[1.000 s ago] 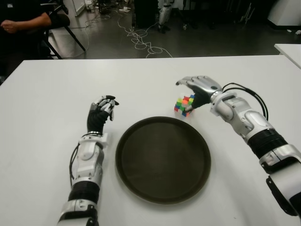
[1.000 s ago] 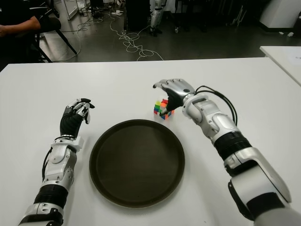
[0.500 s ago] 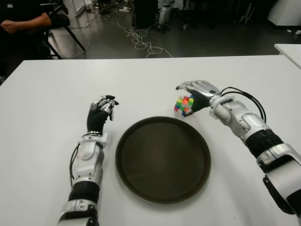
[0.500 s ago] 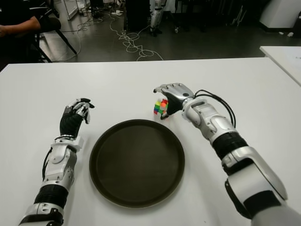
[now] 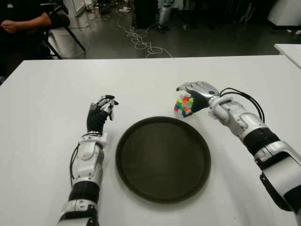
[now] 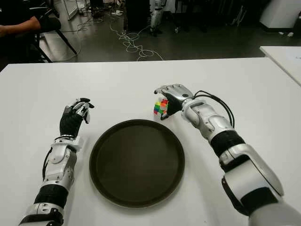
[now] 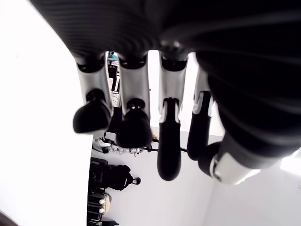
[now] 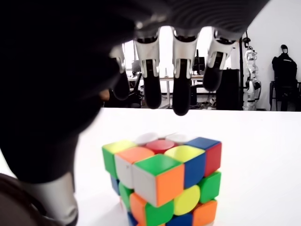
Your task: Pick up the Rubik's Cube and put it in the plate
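Around both robot hands the white surface (image 5: 51, 94) is spreading wide and bare, its far edge running well beyond them and open room lying to either side of each arm. Beyond that far edge a dark floor with loose cables (image 5: 141, 40) is stretching away, and at the far left corner a person's arm (image 5: 26, 22) is showing beside a chair.

Nearer than both hands and between the two forearms, the dark round plate (image 5: 162, 159) is lying flat, its rim just short of the right robot hand (image 5: 197, 93) and a little to the inner side of the left robot hand (image 5: 100, 114). Nothing is lying in it.

Under the right robot hand's arched fingers (image 8: 181, 89) the Rubik's Cube (image 5: 184, 105) is sitting on the surface, just past the plate's far rim and flat so that one face is pointing up. That hand is reaching in from the right with the forearm low and angled toward the centre, palm cupping over the cube; in the right wrist view the fingertips are hanging spread above and behind the cube with a gap showing, so the hand is not clamped on it.

The left robot hand is showing just left of the plate, wrist up, fingers loosely bent and apart, holding nothing.
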